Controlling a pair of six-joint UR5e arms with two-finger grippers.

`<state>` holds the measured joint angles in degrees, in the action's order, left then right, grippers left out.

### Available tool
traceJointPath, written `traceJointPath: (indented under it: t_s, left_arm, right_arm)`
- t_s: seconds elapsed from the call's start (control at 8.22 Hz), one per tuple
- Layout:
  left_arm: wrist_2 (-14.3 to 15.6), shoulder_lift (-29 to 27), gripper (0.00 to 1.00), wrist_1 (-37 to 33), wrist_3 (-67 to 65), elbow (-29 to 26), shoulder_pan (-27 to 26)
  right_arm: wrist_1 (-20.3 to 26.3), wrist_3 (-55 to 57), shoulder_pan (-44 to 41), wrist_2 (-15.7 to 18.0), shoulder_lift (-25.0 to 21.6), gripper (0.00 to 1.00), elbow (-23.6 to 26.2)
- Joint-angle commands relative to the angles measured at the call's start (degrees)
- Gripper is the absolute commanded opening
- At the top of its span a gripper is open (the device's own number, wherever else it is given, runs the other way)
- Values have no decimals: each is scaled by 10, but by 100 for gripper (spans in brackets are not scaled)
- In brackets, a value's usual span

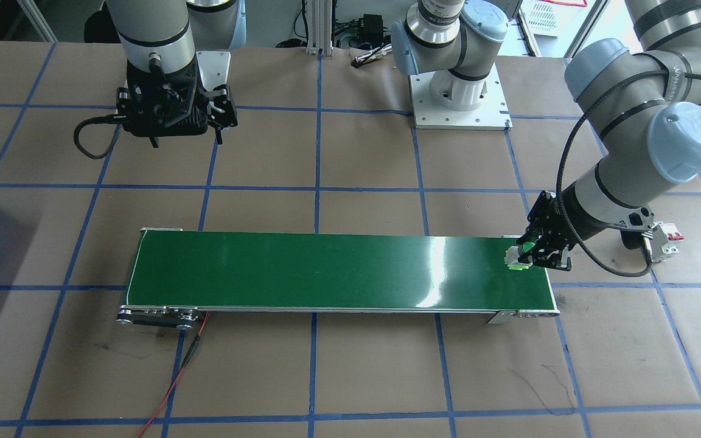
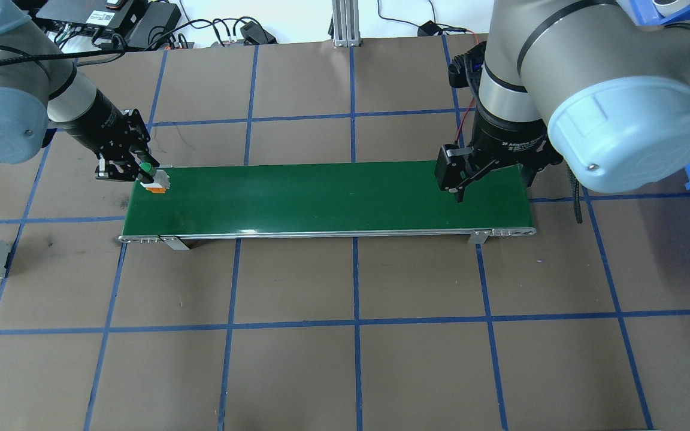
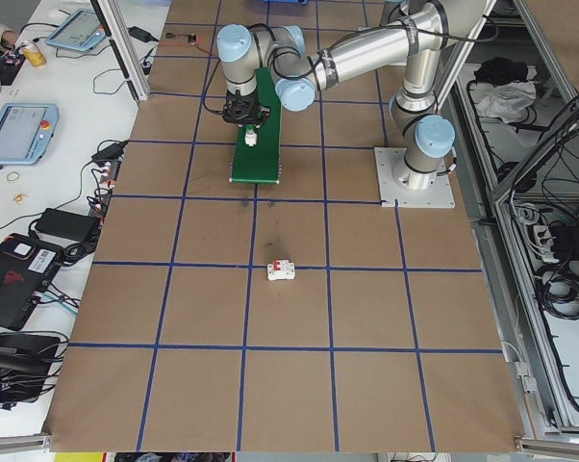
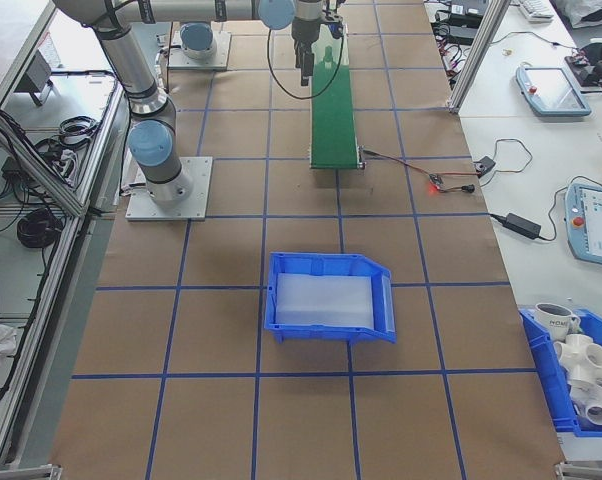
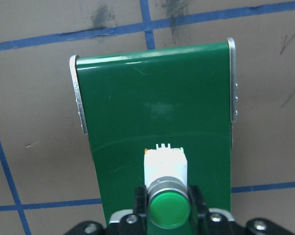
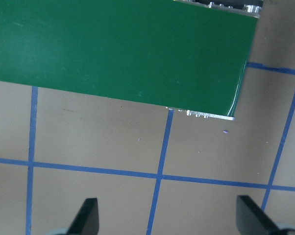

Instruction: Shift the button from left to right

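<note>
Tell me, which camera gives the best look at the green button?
The left wrist camera: the button fills the foreground, held between the left gripper fingers over the green belt. The overhead and front views show it small; the left side view, tiny.

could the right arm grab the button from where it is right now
Probably not yet. The button sits in the left claw at the conveyor belt's left end, while the open right claw hangs over the opposite end. Nothing blocks the belt between them, but its whole length separates them.
</note>
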<state>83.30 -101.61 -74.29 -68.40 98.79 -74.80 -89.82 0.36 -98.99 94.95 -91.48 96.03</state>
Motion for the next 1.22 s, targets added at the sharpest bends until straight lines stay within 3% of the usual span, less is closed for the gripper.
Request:
traceJointPath:
  t_s: [0.0, 0.37, 0.61, 0.73, 1.1]
  left_arm:
    - [-2, -16, 0, 39, -2, 18, -1]
    - [-3, -19, 0, 48, -17, 25, -7]
    - [-1, -21, 0, 50, -18, 33, -8]
    - [-1, -21, 0, 56, -18, 38, -8]
    - [-1, -20, 0, 63, -19, 45, -9]
  right_arm:
    - [-81, 1, 16, 2, 50, 95, 5]
    - [-149, 0, 41, -12, 66, 93, 42]
    - [-151, -53, 92, -85, 67, 86, 47]
    - [-157, -75, 117, -99, 68, 87, 54]
    - [-193, -91, 131, -100, 100, 92, 62]
